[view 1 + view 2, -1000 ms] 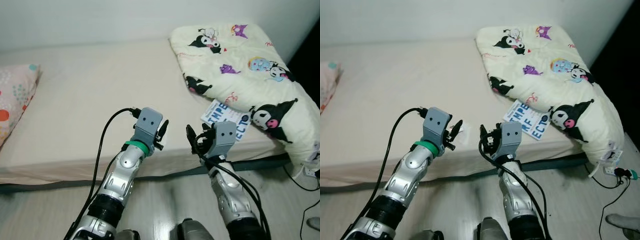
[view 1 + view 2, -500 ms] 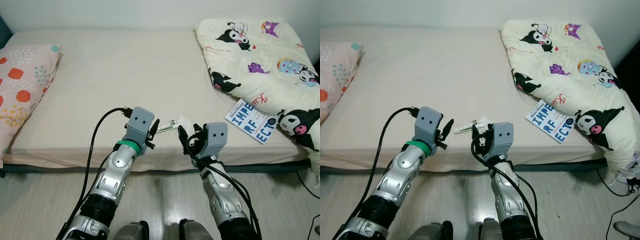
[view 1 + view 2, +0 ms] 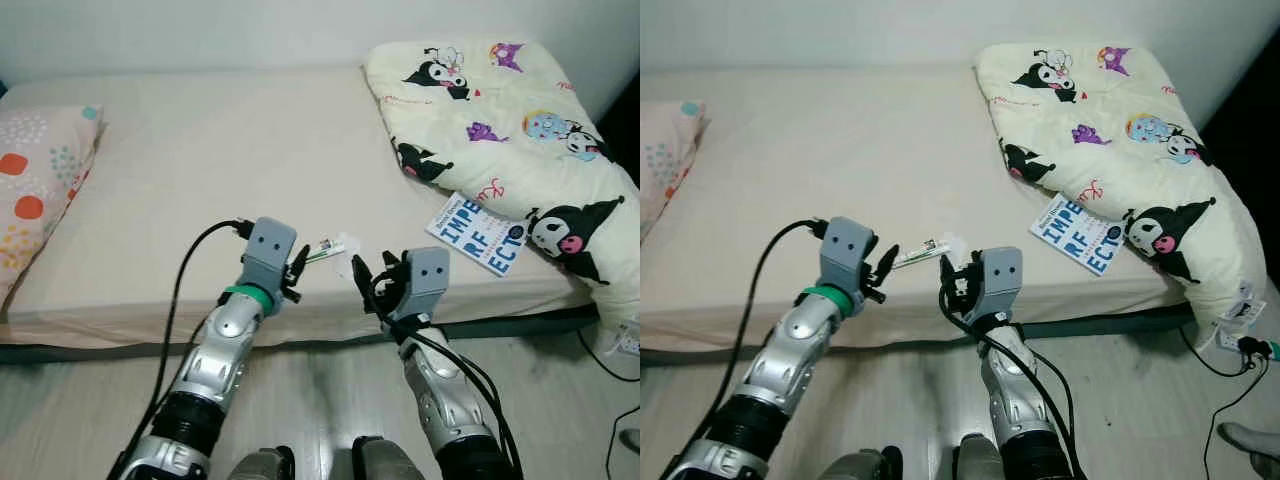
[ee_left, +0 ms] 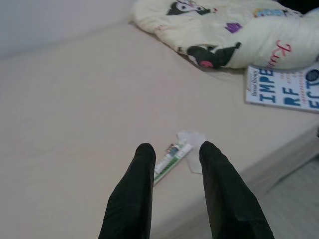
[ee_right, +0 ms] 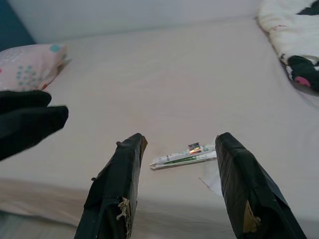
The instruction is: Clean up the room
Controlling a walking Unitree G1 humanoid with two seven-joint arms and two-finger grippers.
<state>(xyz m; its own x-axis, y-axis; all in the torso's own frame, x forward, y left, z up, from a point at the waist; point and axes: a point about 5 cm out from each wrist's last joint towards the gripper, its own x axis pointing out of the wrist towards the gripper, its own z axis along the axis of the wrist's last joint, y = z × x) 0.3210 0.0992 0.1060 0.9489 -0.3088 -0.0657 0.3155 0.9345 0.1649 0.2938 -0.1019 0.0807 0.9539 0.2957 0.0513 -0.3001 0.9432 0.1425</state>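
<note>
A small white and green tube (image 3: pixel 322 250) lies on the beige bed (image 3: pixel 200 160) close to its front edge, with a white paper scrap (image 3: pixel 346 243) touching its end. My left gripper (image 3: pixel 298 268) is open just short of the tube; in the left wrist view the tube (image 4: pixel 171 155) lies between and beyond its fingers (image 4: pixel 141 169). My right gripper (image 3: pixel 362 284) is open too, beside the left one and below the scrap. The right wrist view has the tube (image 5: pixel 184 156) lying past that gripper's spread fingers (image 5: pixel 124 164).
A white book with blue letters (image 3: pixel 476 235) lies on the bed to the right, just its edge under a cream cartoon-print blanket (image 3: pixel 500 110) that spills over the right edge. A pink dotted pillow (image 3: pixel 35 190) is at far left. Pale floor (image 3: pixel 80 400) and cables (image 3: pixel 615 385) lie below.
The head camera has swung, so the whole scene has shifted sideways. Both arms have shifted and turned a little in front of the bed edge, with both grippers open throughout.
</note>
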